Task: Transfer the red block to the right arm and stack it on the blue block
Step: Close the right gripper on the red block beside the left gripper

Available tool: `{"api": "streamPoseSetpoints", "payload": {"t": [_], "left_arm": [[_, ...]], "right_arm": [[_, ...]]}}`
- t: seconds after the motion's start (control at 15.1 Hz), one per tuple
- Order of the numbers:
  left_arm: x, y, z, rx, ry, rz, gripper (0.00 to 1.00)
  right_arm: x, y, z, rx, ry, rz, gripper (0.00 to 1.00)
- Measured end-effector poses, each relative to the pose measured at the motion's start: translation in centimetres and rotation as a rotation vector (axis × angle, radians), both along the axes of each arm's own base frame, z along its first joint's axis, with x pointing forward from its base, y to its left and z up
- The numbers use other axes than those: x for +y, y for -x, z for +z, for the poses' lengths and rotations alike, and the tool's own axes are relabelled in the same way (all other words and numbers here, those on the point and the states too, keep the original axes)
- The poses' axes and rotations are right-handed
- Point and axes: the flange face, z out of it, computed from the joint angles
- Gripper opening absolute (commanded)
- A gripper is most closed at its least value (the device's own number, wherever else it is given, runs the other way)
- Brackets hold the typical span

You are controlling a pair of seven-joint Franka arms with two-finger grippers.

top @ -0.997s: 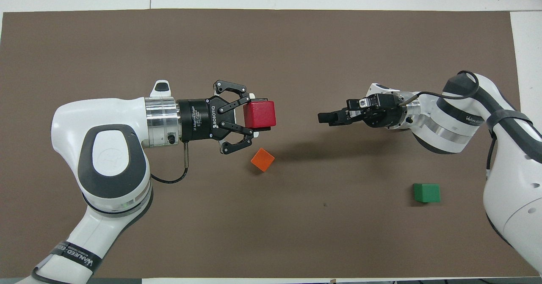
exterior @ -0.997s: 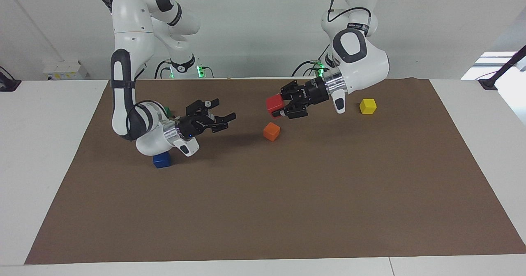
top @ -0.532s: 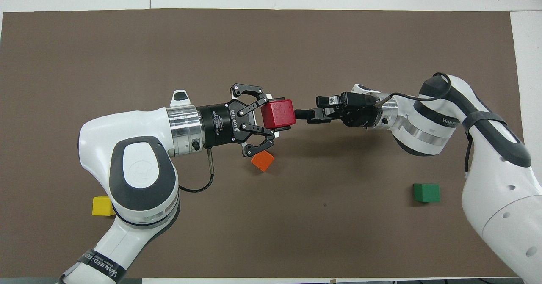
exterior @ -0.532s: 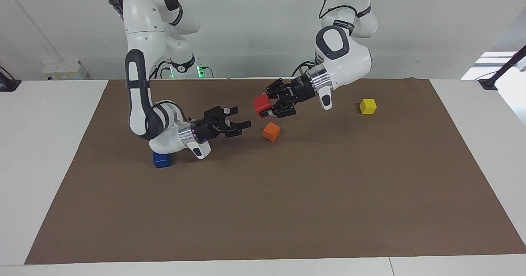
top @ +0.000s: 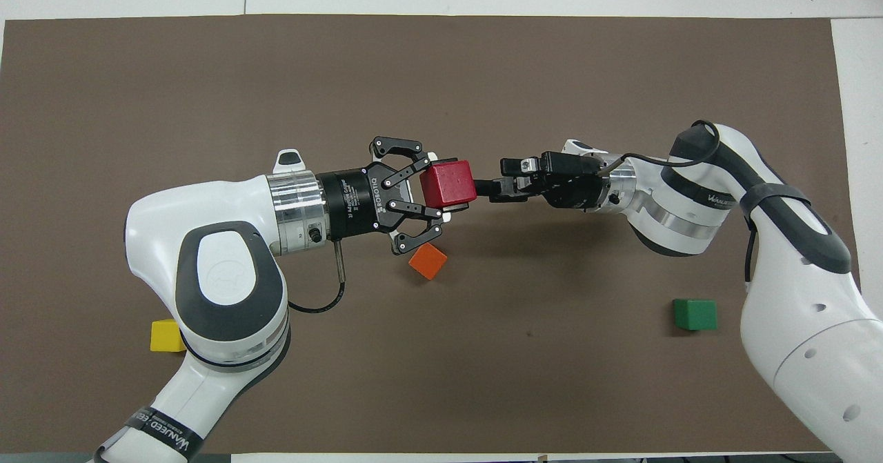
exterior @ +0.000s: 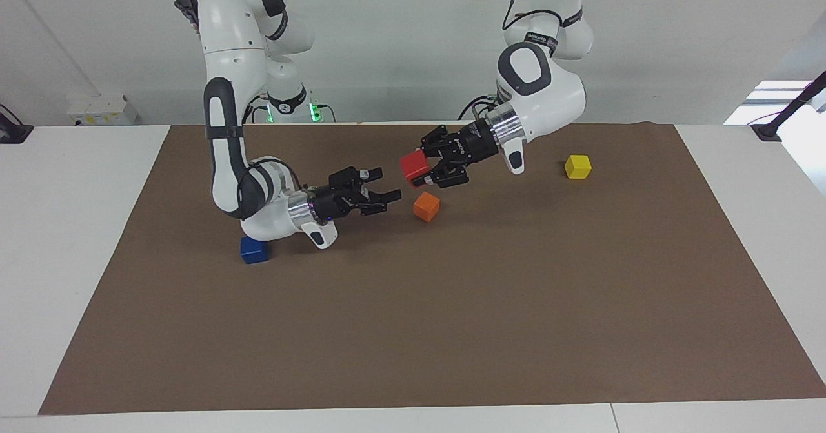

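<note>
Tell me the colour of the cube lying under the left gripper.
Orange cube, clearest in the overhead view.

Matt brown mat (exterior: pixel 452 330); glossy white arm shells; smooth red block (top: pixel 448 183).

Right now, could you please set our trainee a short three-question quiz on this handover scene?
1. True or false: the left gripper is shut on the red block.
2. Which cube on the mat lies under the held block? A) orange cube B) yellow cube C) green cube
3. Fill in: the right gripper, up in the air, has its fingers ____, not yet around the red block, while the blue block sits on the mat beneath that arm.

Key: 1 true; 2 A; 3 open.
</note>
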Motion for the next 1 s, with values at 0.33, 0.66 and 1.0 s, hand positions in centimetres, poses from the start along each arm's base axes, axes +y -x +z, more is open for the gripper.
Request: {"api": "streamPoseSetpoints", "payload": {"t": [0.33,0.66,1.0], "left_arm": [[0.1,0.0,-0.1,0.006,-0.003,0.010,0.00],[0.2,0.0,-0.4,0.010,-0.007,0.013,0.00],[0.2,0.1,-0.6,0.015,-0.010,0.013,0.00]], "right_arm": [[1.4,-0.1,-0.5,-0.073,0.046,-0.053,1.00],[1.2,-0.2,-0.7,-0.124,0.065,-0.088,1.00],[1.5,-0.2,0.4,-0.127,0.059,-0.078,1.00]]}}
